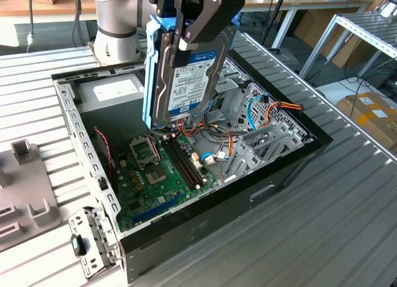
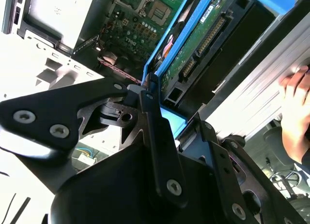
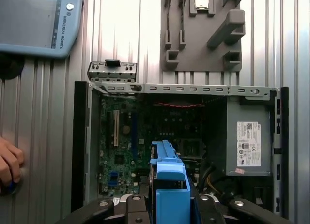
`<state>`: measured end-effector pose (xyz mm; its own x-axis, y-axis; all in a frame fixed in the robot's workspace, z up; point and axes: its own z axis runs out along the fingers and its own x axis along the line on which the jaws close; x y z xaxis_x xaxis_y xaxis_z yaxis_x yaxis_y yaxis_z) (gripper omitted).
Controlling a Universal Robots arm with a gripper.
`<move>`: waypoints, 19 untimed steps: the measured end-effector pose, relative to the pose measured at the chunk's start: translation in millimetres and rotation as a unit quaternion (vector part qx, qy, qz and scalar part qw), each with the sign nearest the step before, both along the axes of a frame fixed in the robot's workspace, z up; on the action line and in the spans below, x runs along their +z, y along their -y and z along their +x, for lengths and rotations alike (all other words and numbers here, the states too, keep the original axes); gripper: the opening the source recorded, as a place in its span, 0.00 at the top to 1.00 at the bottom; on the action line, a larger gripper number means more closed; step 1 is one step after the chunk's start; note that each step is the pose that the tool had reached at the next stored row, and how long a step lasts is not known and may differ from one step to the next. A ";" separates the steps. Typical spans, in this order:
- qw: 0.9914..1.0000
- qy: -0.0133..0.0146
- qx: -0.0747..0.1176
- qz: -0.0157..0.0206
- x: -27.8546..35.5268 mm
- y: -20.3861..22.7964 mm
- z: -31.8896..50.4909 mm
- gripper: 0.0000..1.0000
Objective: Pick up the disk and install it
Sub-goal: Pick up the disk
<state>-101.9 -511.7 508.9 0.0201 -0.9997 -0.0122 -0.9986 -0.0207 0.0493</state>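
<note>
At the front of the exterior view is a grey metal table with long ridges. A black case lies on it with its side off, so you can look right in. A small metal bracket lies on the table by the near corner of the case. On the exterior view's left, a grey holder with blocks on it sits beside the case.

Inside the case, a green board lies flat on the bottom. Orange, blue and red wires run by the metal cages on the exterior view's right. A grey power box with a white sticker sits at the far end.

The disk hangs in the air over the board. It stands on its edge and touches nothing below. Its white label faces the front, and blue rails frame it. The black gripper holds the disk by its top, with one finger squeezed against each flat face.

Past the case stands the silver arm.

In the first wrist view, a person's hand rests on the table beside the case. A blue-grey pad lies further off.
</note>
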 end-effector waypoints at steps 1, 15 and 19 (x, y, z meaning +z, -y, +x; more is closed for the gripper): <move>1.000 0.000 0.000 0.000 0.0 0.5 0.6 0.63; 1.000 0.000 0.000 0.000 -0.3 4.4 5.7 0.63; 1.000 0.000 0.000 0.000 -0.4 5.9 7.8 0.63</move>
